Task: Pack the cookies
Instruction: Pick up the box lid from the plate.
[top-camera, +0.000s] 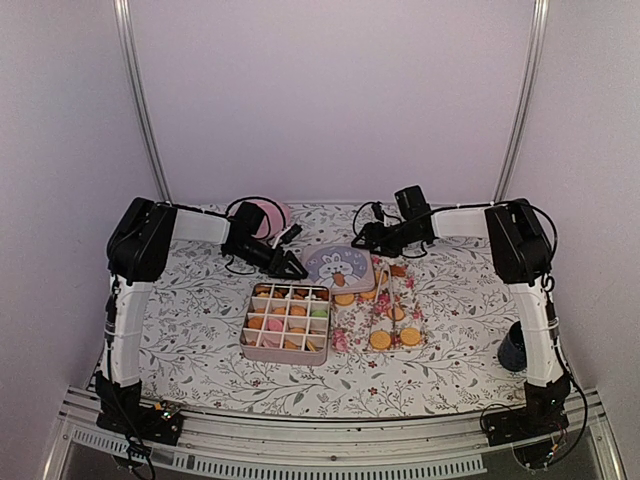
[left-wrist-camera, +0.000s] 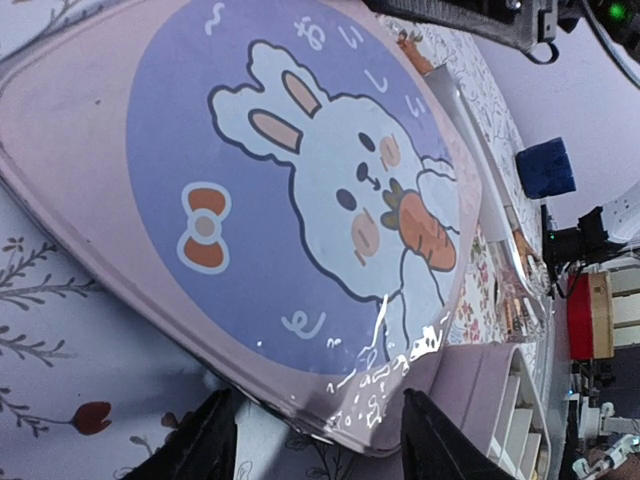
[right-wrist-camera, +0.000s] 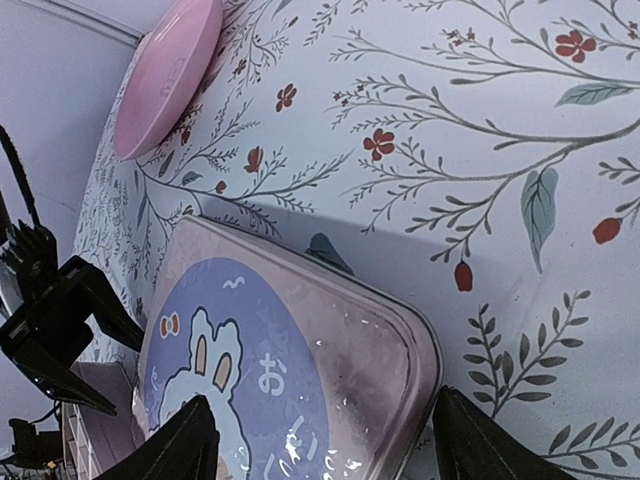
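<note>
The left pincer (left-wrist-camera: 318, 400) is spread, its two fingers (left-wrist-camera: 215, 445) standing either side of one corner of a lid (left-wrist-camera: 300, 180). Whether they touch the lid's rim cannot be told. The right pincer (right-wrist-camera: 322, 396) is spread as well, wider, and straddles the corner of the lid on the opposite side. Here too contact is not clear. In the right wrist view the left pincer shows as an open V at the lid's far side.

The lid is pale pink, rounded at the corners, with a purple oval and a white rabbit holding a carrot. It faces up, and a glossy film shines along its edge.

Just in front of the lid, toward the arm bases, stands a pink tin (top-camera: 280, 353) split into small square compartments. Many of the cookies (top-camera: 290, 318) sit in these compartments, mostly golden-orange, with a pink and a green one among them. More orange cookies lie in front of the lid and to its right, on a flowered tray (top-camera: 355, 320) beside the tin.

Behind the lid and to its left is a pink plate (right-wrist-camera: 165, 80). All of this rests on the table (top-camera: 200, 300), which has a cloth printed with leaves and small red flowers.
</note>
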